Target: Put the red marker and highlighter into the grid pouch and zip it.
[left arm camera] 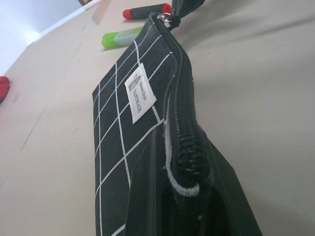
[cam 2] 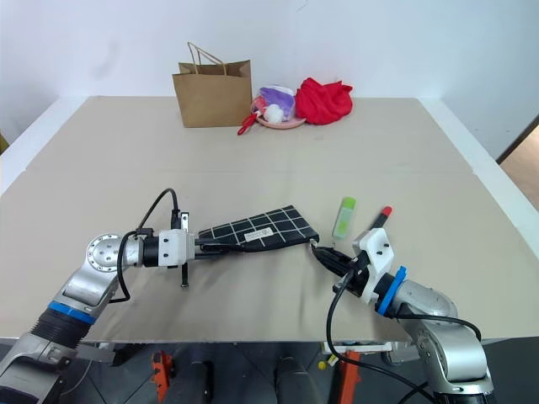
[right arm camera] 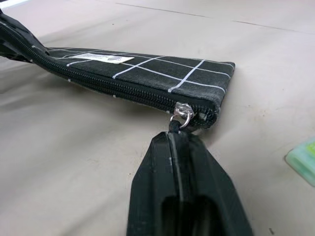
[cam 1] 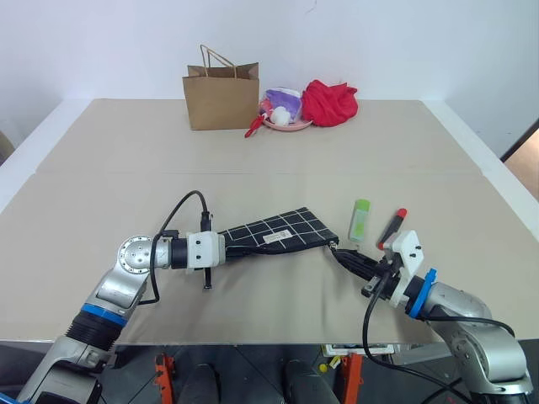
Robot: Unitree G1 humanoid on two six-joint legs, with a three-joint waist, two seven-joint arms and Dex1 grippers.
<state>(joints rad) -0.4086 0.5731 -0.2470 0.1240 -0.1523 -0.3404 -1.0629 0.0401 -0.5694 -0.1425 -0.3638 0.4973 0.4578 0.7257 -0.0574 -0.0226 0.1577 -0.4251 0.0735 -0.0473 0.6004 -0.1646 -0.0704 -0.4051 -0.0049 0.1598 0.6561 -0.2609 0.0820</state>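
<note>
The grid pouch lies near the table's front edge, black with white lines and a white label. My left gripper is shut on its left end and lifts that end a little off the table. At the pouch's right corner my right gripper is shut on the zipper pull. The zipper teeth run closed along the edge. The light-green highlighter and the red marker lie on the table just right of the pouch, outside it.
At the far edge stand a brown paper bag, a pink plate with small items, and a red cloth. The tan table stretches wide between them and the pouch.
</note>
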